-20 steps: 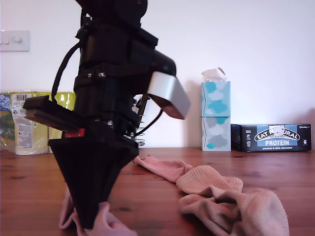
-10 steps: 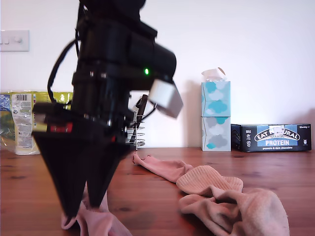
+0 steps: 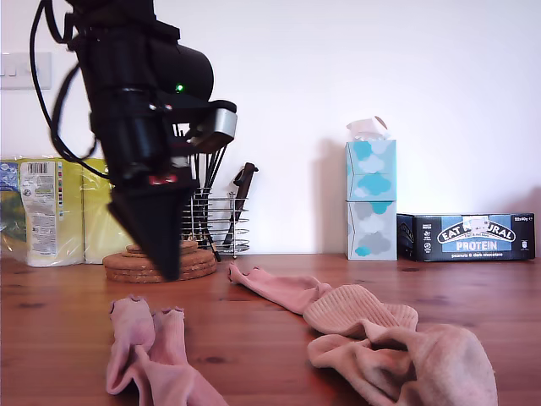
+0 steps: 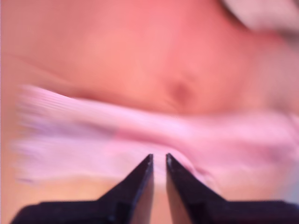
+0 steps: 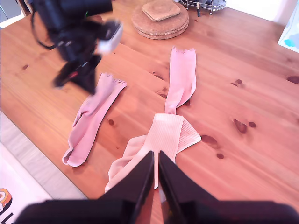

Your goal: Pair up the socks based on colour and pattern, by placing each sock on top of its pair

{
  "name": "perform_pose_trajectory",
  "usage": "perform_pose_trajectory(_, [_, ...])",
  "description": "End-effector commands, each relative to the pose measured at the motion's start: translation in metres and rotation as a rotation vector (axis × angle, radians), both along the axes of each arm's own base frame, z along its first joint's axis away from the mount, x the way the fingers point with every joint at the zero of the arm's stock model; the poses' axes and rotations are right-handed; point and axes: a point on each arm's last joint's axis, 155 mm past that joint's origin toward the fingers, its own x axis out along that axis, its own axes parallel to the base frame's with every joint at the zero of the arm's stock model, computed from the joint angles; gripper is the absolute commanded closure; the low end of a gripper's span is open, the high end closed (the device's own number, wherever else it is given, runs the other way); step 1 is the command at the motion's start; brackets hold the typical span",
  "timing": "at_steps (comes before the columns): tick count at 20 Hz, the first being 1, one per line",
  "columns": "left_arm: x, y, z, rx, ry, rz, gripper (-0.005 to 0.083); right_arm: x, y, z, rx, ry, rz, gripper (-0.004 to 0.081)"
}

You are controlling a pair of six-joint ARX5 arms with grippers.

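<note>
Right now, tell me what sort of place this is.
Likely a home kitchen or dining area: a wooden table against a white wall, a wire utensil caddy beside stacked cork mats, and a box of protein bars.

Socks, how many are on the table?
4. One pink sock lies beneath my first pincer, the other pink sock nearer the round mats, and two beige socks overlap under my second pincer, partly hidden by it.

Fuzzy and hidden bits
The pink sock [image 4: 93, 135] under my first gripper [image 4: 159, 157] is a fuzzy smear. That gripper hides the cork mats' [image 3: 122, 266] middle. Nearer than the mats, a beige sock [image 3: 439, 364] is cut off at the exterior view's bottom edge.
</note>
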Motion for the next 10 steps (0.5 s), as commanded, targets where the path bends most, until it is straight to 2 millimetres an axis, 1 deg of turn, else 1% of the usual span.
perform_pose_trajectory(1, [0.004,-0.018,0.015,-0.091,-0.088,0.02,0.0797,0.006,-0.002,-0.014,-0.029,0.012,-0.02,0.0783])
perform_pose_trajectory(3, [0.008,-0.026,0.028,-0.181,-0.17,0.057,0.0797,0.01,-0.003,-0.025,-0.048,0.026,-0.034,0.0783])
perform_pose_trajectory(5, [0.001,-0.021,0.03,-0.245,-0.231,0.084,0.0797,0.012,-0.002,-0.039,-0.061,0.05,-0.033,0.0783])
perform_pose_trajectory(7, [-0.014,-0.007,0.03,-0.3,-0.299,0.102,0.0797,0.013,-0.001,-0.048,-0.066,0.06,-0.033,0.0783])
perform_pose_trajectory(10, [-0.033,0.021,0.024,-0.347,-0.373,0.143,0.0797,0.011,0.004,-0.049,-0.051,0.068,-0.008,0.0783])
